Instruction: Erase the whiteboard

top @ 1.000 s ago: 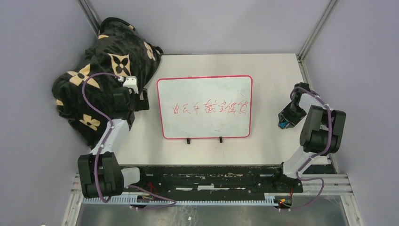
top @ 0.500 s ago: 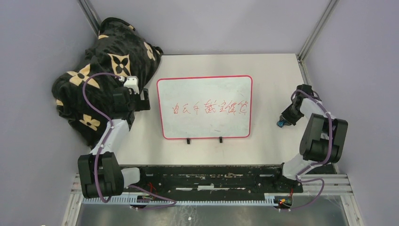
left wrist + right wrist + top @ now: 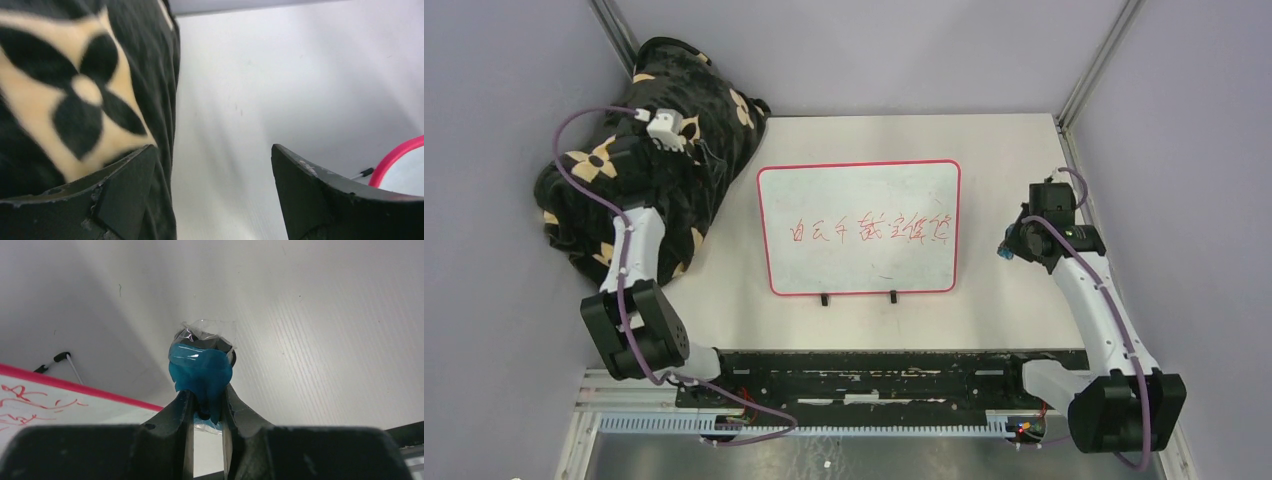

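Right of the red-rimmed whiteboard [image 3: 859,228], your right gripper [image 3: 207,401] pinches a blue film-wrapped lump [image 3: 200,367]; your left gripper [image 3: 210,170] gapes over black floral cloth [image 3: 75,95].

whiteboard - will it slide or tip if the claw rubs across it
Probably stiff: the whiteboard looks like a thin, flat, rimmed panel. It could tip, since it stands propped up on the table. It may slide under a sideways rub: nothing pins it, and only two small feet show at its near edge.
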Controlling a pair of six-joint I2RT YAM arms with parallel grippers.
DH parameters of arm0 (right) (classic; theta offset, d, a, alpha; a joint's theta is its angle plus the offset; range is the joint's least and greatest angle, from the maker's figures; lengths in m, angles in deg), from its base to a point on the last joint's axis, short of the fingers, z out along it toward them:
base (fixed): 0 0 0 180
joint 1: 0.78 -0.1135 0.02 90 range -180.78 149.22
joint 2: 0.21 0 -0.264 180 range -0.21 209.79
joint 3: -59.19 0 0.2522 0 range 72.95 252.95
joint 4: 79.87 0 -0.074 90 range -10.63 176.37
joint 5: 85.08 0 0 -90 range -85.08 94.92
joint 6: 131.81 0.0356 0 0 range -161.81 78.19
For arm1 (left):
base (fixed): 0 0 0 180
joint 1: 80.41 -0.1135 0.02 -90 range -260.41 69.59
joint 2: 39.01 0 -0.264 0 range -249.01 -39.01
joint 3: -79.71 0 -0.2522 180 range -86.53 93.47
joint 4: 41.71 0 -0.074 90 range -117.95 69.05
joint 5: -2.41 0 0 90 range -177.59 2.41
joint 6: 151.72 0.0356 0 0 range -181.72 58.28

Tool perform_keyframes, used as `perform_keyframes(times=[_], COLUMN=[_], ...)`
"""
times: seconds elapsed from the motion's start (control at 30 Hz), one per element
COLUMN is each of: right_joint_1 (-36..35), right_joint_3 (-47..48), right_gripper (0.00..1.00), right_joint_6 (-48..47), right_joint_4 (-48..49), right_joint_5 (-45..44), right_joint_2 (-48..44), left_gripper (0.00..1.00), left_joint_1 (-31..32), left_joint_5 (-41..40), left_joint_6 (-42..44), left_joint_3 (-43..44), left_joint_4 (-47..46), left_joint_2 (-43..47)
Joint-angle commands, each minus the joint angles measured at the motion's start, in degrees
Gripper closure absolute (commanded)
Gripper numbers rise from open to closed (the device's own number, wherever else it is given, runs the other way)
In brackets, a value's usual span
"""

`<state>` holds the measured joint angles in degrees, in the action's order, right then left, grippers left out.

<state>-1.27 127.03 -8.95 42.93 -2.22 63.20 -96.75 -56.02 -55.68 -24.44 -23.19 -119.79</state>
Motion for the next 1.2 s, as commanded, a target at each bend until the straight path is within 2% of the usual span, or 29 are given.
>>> perform_keyframes(times=[0.0, 0.17, 0.27, 0.43, 0.63, 0.8, 1.17], right_joint_1=[-1.7, -2.4, -2.7, -3.1, -3.7, -3.9, -4.5], right_joint_3=[2.2, 1.9, 1.5, 1.5, 2.6, 3.9, 4.1], right_gripper=[0.84, 0.83, 0.83, 0.82, 0.82, 0.81, 0.8], right_joint_6=[-2.2, -3.9, -4.7, -6.0, -7.3, -8.5, -8.8], right_joint_4=[-4.7, -5.8, -5.4, -3.6, -2.1, -2.0, -0.7], right_joint_5=[-2.6, -0.8, 0.6, 2.8, 4.8, 4.7, 5.9], right_joint_2=[-4.2, -5.5, -5.2, -3.3, 0.0, 1.0, 1.8], left_gripper=[0.1, 0.12, 0.14, 0.2, 0.3, 0.3, 0.31], left_joint_1=[-4.7, -5.0, -4.8, -2.5, -0.3, 0.9, 3.7], left_joint_5=[22.7, 37.3, 41.3, 43.4, 45.8, 46.1, 44.7], left_joint_6=[-2.2, -1.4, -0.5, 5.1, 16.6, 28.1, 45.8], left_joint_3=[10.4, 15.6, 15.6, 14.3, 20.5, 26.1, 33.6], left_joint_4=[2.6, 6.6, 6.8, 9.2, 22.3, 36.4, 58.8], left_joint_2=[-5.5, -11.7, -13.6, -14.1, -16.3, -19.3, -25.0])
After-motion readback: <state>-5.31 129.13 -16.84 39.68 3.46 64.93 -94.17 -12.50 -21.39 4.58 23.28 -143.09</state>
